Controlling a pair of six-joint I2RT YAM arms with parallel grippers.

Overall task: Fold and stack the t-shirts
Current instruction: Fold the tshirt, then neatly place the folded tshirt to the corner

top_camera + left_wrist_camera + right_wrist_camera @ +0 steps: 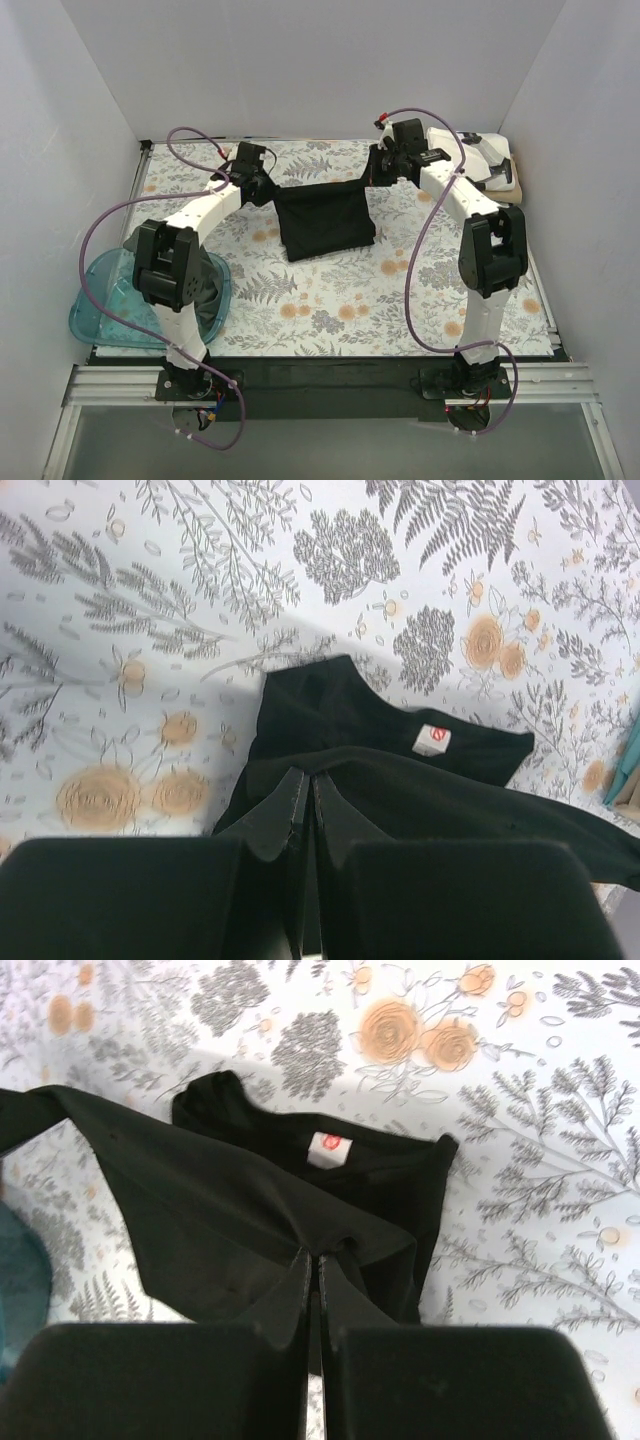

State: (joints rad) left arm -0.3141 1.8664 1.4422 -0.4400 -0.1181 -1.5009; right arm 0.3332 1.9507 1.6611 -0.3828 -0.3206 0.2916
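Observation:
The black t-shirt (322, 222) hangs between my two grippers over the middle back of the table, its lower part resting on the floral cloth. My left gripper (262, 186) is shut on its left upper corner, and my right gripper (375, 172) is shut on its right upper corner. In the left wrist view the closed gripper (303, 778) pinches the black shirt (400, 780), with the small white neck label (432, 740) beyond. In the right wrist view the closed gripper (312, 1256) pinches the shirt (220, 1220), label (324, 1147) behind. A dark grey-green shirt (208, 285) lies in the tub.
A translucent blue tub (105, 305) sits at the left front beside the left arm. Folded white and tan cloth (490, 160) is stacked at the back right corner. White walls enclose the table on three sides.

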